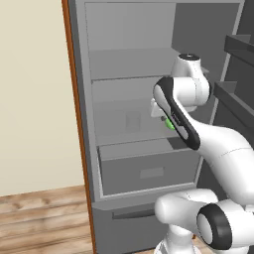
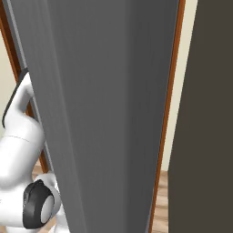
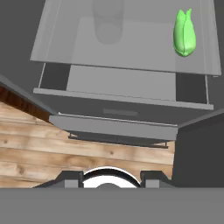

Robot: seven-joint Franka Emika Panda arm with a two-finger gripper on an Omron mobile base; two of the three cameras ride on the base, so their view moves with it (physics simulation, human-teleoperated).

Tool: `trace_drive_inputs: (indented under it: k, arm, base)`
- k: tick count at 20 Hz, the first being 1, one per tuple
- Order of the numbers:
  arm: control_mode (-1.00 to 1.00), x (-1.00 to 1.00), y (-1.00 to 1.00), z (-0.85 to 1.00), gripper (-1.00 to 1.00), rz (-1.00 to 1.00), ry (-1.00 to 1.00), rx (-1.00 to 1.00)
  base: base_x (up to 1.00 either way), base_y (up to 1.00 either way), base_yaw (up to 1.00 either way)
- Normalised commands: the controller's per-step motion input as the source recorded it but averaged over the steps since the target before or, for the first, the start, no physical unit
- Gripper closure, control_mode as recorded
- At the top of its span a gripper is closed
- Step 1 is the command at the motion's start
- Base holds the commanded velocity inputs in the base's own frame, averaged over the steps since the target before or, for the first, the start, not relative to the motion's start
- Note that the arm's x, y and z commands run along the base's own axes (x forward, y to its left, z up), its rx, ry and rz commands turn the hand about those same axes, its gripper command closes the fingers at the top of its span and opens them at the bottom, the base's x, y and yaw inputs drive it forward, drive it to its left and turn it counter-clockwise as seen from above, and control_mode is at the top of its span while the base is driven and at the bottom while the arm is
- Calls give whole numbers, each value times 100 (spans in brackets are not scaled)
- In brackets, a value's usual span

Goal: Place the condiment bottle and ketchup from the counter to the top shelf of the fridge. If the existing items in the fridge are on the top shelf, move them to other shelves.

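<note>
Jaws come first in the hand view: the two dark fingertips stand apart with nothing held between them, looking down over the front of the fridge. Under them lies a plank floor of pale wood. Next comes the fridge's low drawer, pulled a little way out, grey like everything else inside. Above the drawer is a flat shelf, and on it, toward the right side in the hand view, lies a small bright-green thing, apart from the jaws. On the same shelf is a faint grey shape, too vague to name.

From the left base view the white arm bends up and reaches into the open fridge at the level of that shelf, and the green thing peeks out beside its wrist. Higher and farther back sits the top shelf. The open grey door stands close before the right base view. A cream wall lies to the fridge's left.
</note>
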Motion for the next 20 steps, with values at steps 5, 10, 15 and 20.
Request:
trace_drive_inputs:
  k: [5, 10, 15, 20]
  arm:
    - [-100, -33, 0, 0, -100, 0, -5, 0]
    - [-100, -93, 3, -1, -100, 0, -15, 1]
    - [-100, -89, 8, 0, -100, 0, -15, 4]
    - [-100, -83, 2, 0, -100, 0, -12, 5]
  base:
    - [0, 0, 0]
    - [0, 0, 0]
    - [0, 0, 0]
    - [0, 0, 0]
